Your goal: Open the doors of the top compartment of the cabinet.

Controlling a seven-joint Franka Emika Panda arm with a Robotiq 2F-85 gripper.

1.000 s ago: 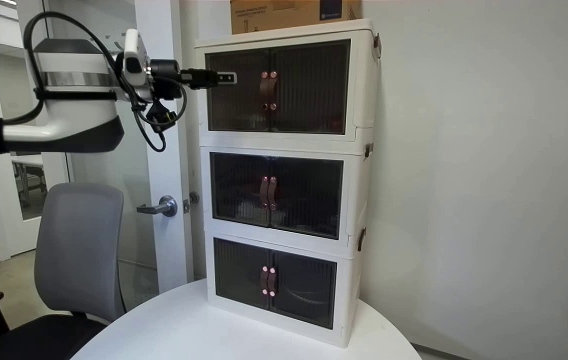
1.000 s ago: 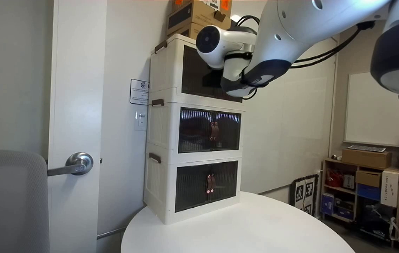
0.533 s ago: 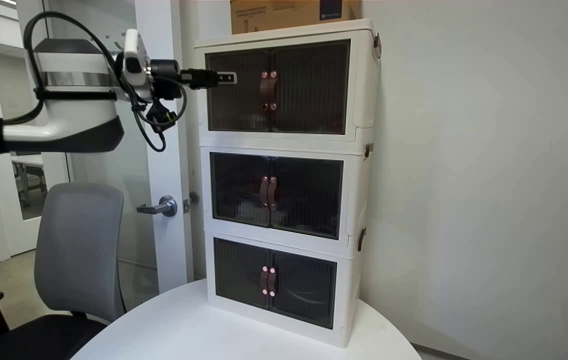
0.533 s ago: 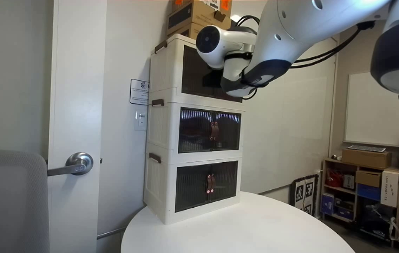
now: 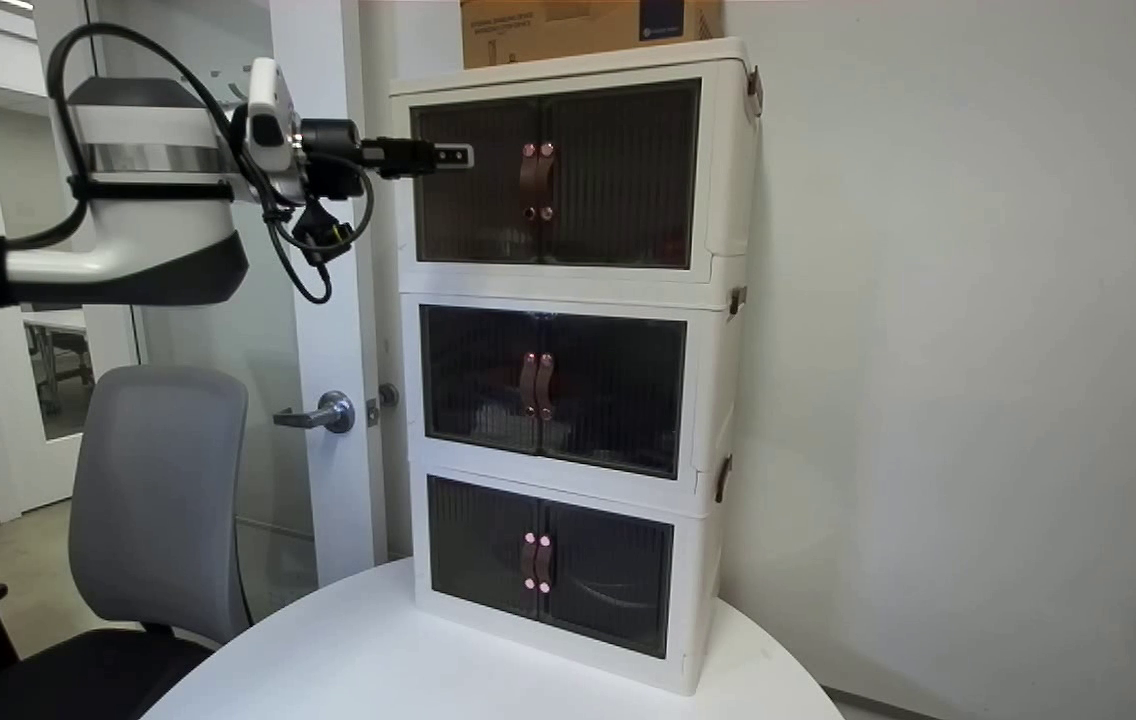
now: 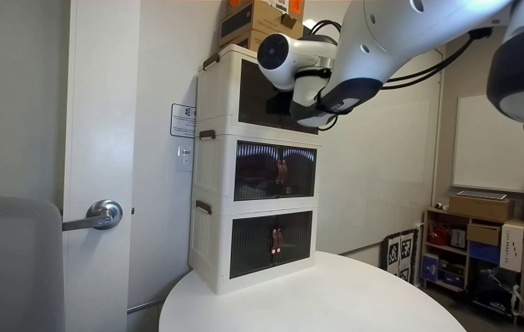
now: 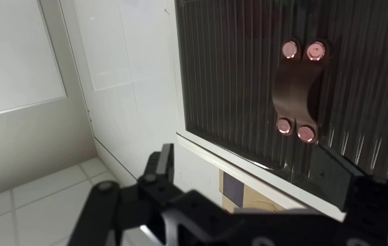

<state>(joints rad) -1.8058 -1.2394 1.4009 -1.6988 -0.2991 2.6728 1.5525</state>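
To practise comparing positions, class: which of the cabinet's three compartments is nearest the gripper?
The top compartment. The gripper points toward its closed doors at about their height, while the middle compartment and bottom compartment both sit lower.

white table [image 5: 328, 645] | curved edge | three-tier cabinet [image 5: 583, 385] standing upright directly on top

One white cabinet [image 5: 568, 283] counts three compartments [image 5: 693, 400], six dark ribbed doors [image 5: 618, 175], six brown strap handles [image 5: 528, 182], twelve pinkish studs [image 5: 547, 150] and three side handles [image 5: 737, 299] in an exterior view, plus one office chair [image 5: 158, 490] and one round surface [image 5: 468, 670]. The wrist view shows one gripper [image 7: 243, 147], two fingers [image 7: 162, 164], two strap handles and four studs.
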